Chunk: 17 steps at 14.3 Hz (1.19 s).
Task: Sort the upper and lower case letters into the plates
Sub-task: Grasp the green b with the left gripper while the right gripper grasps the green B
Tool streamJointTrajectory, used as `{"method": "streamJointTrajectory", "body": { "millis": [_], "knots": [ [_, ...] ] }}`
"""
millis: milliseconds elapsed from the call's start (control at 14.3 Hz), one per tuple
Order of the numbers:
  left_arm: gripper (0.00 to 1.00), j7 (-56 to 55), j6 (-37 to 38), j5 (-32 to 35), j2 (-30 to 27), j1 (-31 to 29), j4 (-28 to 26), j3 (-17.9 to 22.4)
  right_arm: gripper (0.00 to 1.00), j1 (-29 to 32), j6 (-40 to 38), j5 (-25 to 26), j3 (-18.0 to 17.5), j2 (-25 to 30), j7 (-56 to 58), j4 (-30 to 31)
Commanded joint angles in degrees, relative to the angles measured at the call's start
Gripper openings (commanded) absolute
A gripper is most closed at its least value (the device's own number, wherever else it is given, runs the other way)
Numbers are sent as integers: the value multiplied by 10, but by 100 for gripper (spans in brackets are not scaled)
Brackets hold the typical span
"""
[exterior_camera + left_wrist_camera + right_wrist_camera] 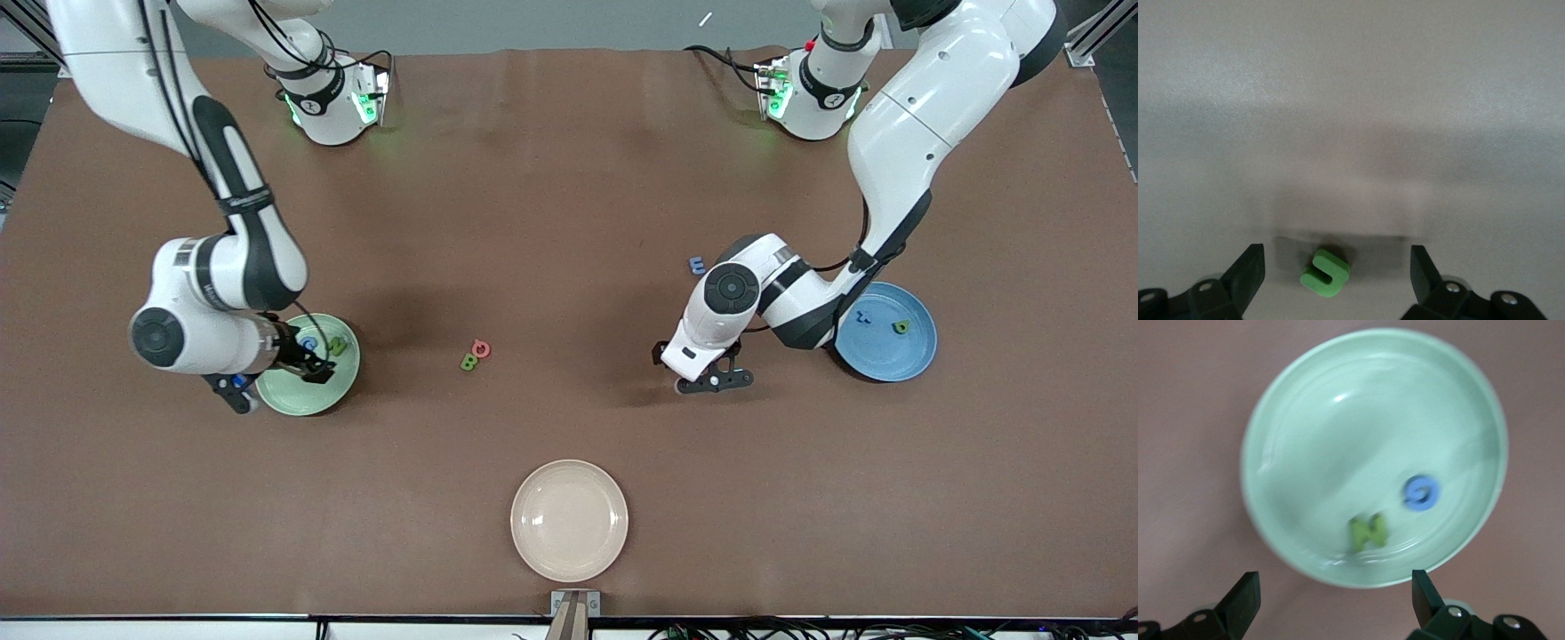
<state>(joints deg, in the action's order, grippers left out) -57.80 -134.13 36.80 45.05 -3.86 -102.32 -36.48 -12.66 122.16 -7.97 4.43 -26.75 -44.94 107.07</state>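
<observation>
1. Toward the right arm's end of the table sits the pale green plate [307, 391], with two letters lying in it: a blue one [1422, 493] and a yellow-green one [1368, 531], close beside each other but not touching.
2. The right gripper [277, 372] hangs over that plate; in the right wrist view its two dark fingers stand wide apart with nothing between them.
3. Toward the left arm's end lies the sky blue plate [889, 351], partly covered by the left arm. Two letters rest in it, a dark blue one [861, 316] and an olive-green one [901, 327], set a little apart.
4. The left gripper [1337, 280] is low over bare table beside the blue plate, toward the middle of the table. Its fingers are spread, and a small green letter [1325, 272] lies on the table between them, touching neither.
5. Near the middle of the table a red letter [481, 348] and a green letter [468, 361] lie touching each other.
6. A blue-grey letter [697, 264] lies on the table just beside the left arm's wrist, farther from the front camera than the left gripper.
7. The cream-beige plate [569, 520] sits nearest the front camera, well apart from the other two plates, with nothing visible in it.
8. All of this rests on the brown table [569, 178].
</observation>
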Motion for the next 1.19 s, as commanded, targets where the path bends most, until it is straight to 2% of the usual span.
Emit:
{"method": "streamJointTrajectory", "body": {
  "millis": [0,210,280,491,631,771,981,1121],
  "knots": [
    [86,-8,10,-6,-2,7,4,3,100,-47,54,-2,0,0,-14,13],
    [68,-8,13,-6,-6,6,-2,3,100,-83,109,-6,-2,-15,-16,11],
    [64,-8,16,-7,-6,6,-2,3,100,-97,116,-24,-1,-18,-16,10],
    [60,-8,19,-6,-6,6,-6,2,100,-129,145,-36,-1,-30,-17,9],
    [53,-8,19,-7,-6,6,-9,2,100,-148,177,-38,-1,-53,-37,10],
    [41,-8,19,-7,-6,6,-10,2,100,-166,211,-38,-1,-75,-58,8],
    [20,-9,19,-7,-6,5,-11,2,99,-180,213,-38,-1,-88,-72,-1],
    [11,-10,20,-7,-7,3,-13,2,98,-188,213,-38,-1,-104,-88,-20]
  ]
}}
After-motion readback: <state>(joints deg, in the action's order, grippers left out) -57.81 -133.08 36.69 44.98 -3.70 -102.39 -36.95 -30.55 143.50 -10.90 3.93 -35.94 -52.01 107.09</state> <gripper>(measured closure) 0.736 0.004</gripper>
